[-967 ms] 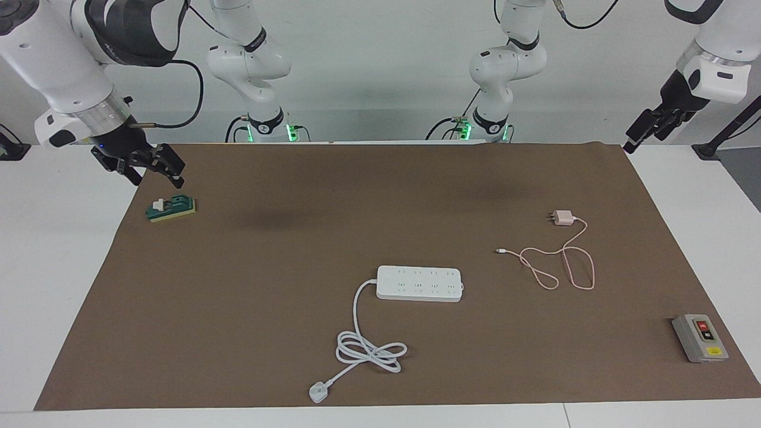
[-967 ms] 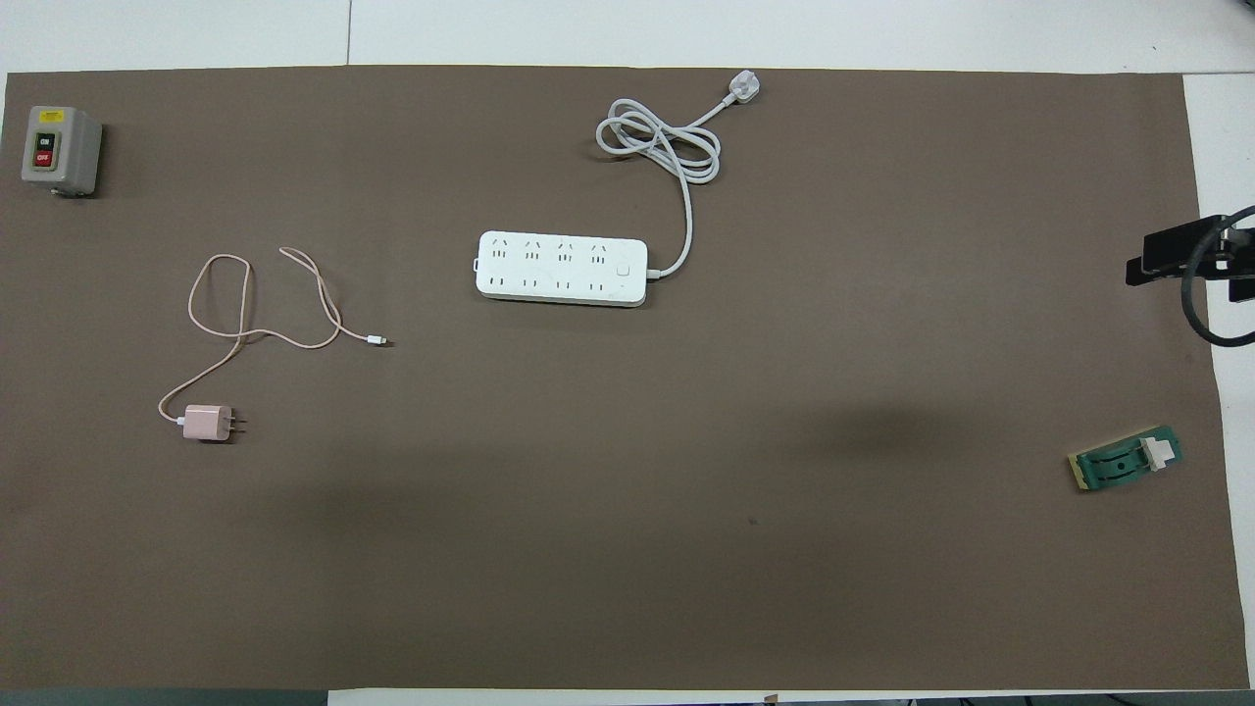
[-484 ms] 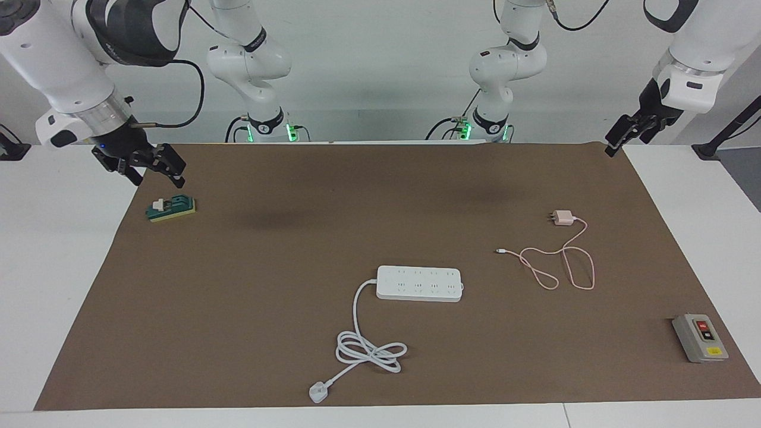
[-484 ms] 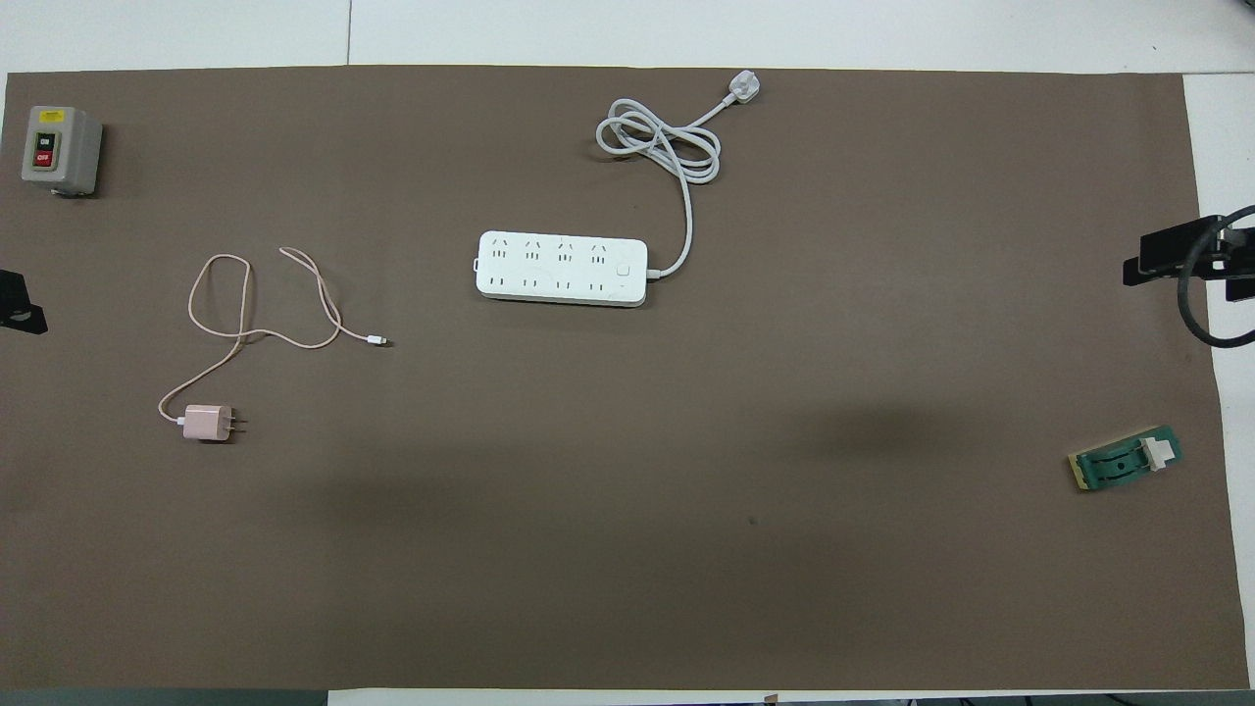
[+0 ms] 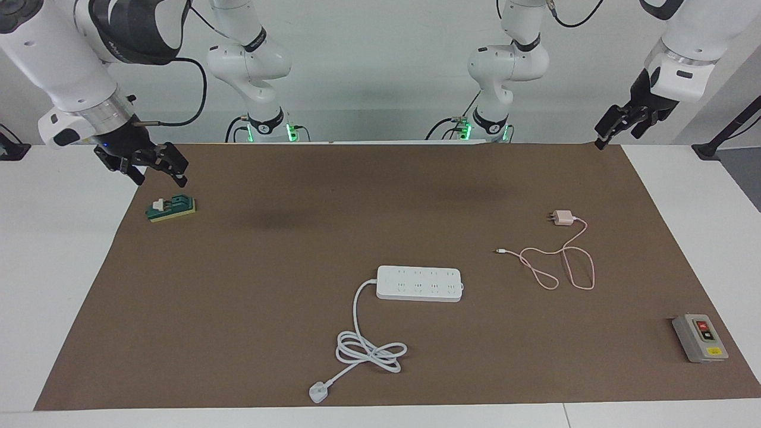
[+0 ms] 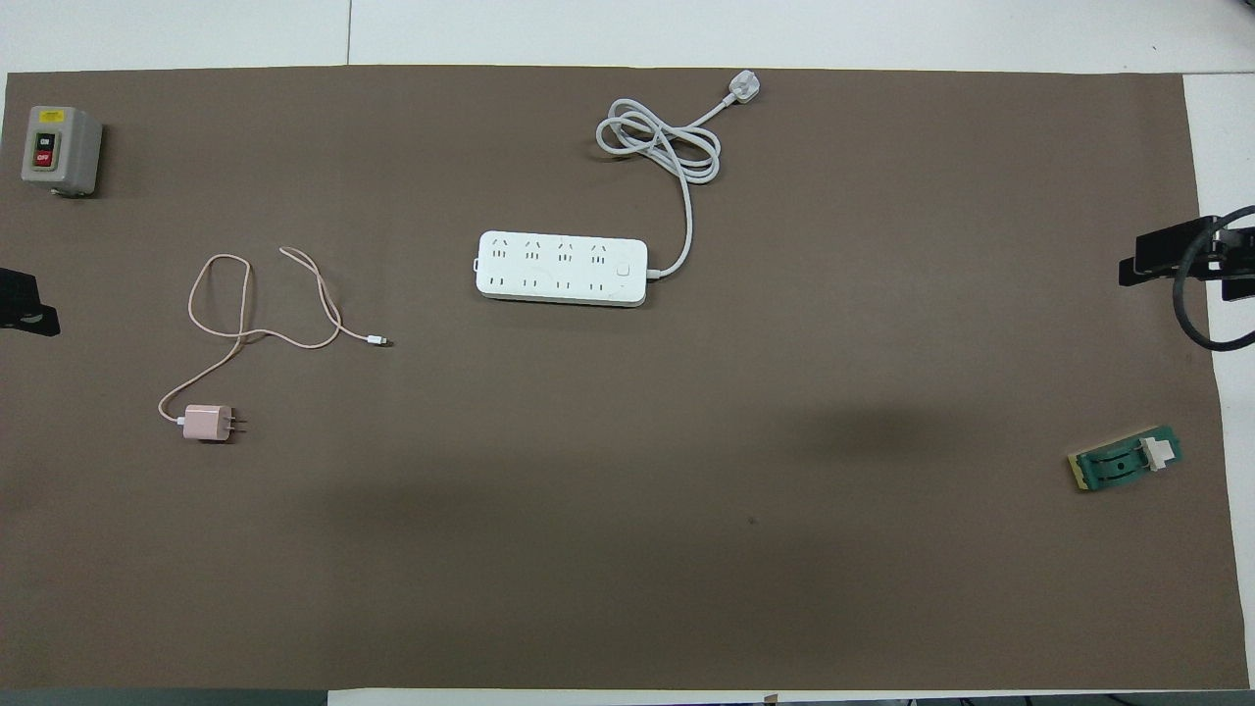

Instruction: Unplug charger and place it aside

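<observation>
The charger [image 5: 563, 217] is a small pale pink cube with two prongs. It lies on the brown mat toward the left arm's end, plugged into nothing, and also shows in the overhead view [image 6: 207, 422]. Its thin pink cable [image 5: 565, 261] lies in loose loops beside it [image 6: 245, 314]. The white power strip [image 5: 419, 283] lies mid-mat with no plug in it [image 6: 562, 269]. My left gripper [image 5: 603, 137] hangs in the air over the mat's edge at its own end [image 6: 29, 309], empty. My right gripper [image 5: 157, 177] is open and empty over the mat's edge at its end [image 6: 1172, 265].
A grey box with a red and black switch and a yellow label [image 5: 700, 337] stands at the mat's corner farthest from the robots, at the left arm's end [image 6: 59, 149]. A small green switch block [image 5: 172, 208] [image 6: 1126, 463] lies below the right gripper. The strip's thick white cord [image 5: 368, 348] is coiled.
My left gripper has moved in from outside the mat to over its edge. The right gripper has barely shifted. Nothing on the mat has moved.
</observation>
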Tool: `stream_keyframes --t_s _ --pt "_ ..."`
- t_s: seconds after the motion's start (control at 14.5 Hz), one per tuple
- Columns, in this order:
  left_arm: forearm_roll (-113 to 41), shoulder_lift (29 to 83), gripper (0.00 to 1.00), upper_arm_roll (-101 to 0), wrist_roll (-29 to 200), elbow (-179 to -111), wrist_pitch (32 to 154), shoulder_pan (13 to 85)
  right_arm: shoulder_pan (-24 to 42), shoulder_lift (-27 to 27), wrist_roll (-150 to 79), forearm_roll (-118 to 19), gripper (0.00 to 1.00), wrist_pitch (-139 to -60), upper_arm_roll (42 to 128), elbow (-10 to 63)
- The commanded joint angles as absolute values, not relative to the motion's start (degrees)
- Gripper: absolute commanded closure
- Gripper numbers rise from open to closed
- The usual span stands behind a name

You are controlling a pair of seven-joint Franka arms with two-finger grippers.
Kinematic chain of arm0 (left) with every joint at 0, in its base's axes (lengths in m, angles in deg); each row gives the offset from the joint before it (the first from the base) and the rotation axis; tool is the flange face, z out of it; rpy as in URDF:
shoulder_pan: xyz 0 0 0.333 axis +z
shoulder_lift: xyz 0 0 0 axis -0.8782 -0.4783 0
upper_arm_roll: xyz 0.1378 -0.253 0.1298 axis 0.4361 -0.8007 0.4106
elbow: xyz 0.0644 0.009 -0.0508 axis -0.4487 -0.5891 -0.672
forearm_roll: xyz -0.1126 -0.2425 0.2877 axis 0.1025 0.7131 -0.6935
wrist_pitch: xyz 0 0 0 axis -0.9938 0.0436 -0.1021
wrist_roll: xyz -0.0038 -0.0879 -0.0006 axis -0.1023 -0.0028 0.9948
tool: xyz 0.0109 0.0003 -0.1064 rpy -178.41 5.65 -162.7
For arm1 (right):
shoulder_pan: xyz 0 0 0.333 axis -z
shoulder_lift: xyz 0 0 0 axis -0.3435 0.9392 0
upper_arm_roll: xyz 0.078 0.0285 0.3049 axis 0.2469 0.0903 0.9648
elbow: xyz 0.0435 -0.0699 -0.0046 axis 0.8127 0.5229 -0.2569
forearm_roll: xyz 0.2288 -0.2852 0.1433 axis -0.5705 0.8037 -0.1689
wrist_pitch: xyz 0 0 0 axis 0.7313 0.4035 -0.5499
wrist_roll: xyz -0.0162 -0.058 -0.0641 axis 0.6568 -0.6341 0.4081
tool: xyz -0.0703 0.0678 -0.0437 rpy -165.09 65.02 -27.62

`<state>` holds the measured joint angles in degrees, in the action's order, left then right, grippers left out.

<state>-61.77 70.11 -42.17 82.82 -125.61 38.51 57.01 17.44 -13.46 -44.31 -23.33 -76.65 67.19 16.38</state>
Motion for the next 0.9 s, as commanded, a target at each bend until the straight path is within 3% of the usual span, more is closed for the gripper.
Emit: stream_keyframes --t_s 0.0,0.14,0.83 --pt "-60.47 68.39 0.00 -41.59 81.90 -123.34 36.44 56.67 17.98 -14.62 -43.35 -22.06 0.00 -76.28 67.48 17.32" --pt "-59.86 68.13 0.00 -45.79 81.63 -123.34 36.53 59.65 17.98 -14.54 -43.35 -22.06 0.00 -76.28 67.48 17.32" --pt "-55.90 68.22 0.00 -46.16 74.25 -123.60 36.88 59.93 17.89 -14.54 -43.35 -22.06 0.00 -76.28 67.48 17.32"
